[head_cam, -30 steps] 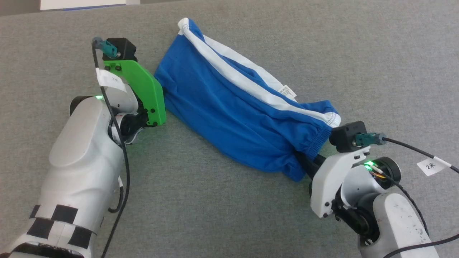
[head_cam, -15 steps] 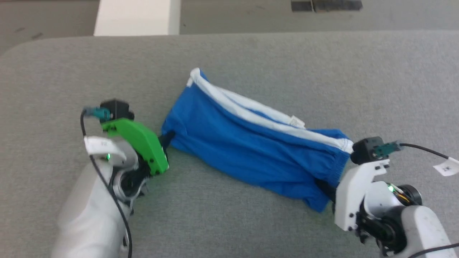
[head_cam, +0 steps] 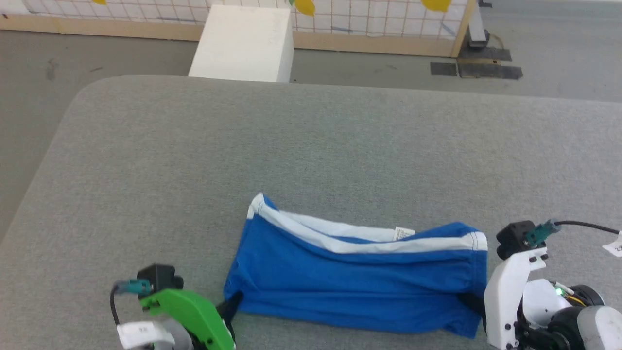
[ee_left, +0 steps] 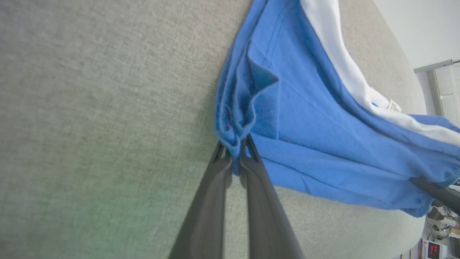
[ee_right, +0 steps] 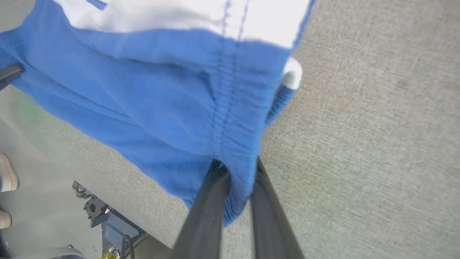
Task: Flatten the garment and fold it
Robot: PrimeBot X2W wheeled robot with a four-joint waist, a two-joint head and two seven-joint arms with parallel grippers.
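Two ends of the garment [head_cam: 354, 282], spread across the grey table [head_cam: 291, 146], are clamped: the left pincer [ee_left: 233, 158] grips its bunched hem, the right pincer [ee_right: 235, 169] its elastic waistband.

Bright even light, soft shadows, wrist-view edge distortion

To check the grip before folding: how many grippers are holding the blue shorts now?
2. The left gripper pinches the bunched left end of the shorts; the right gripper pinches the elastic band at the right end.
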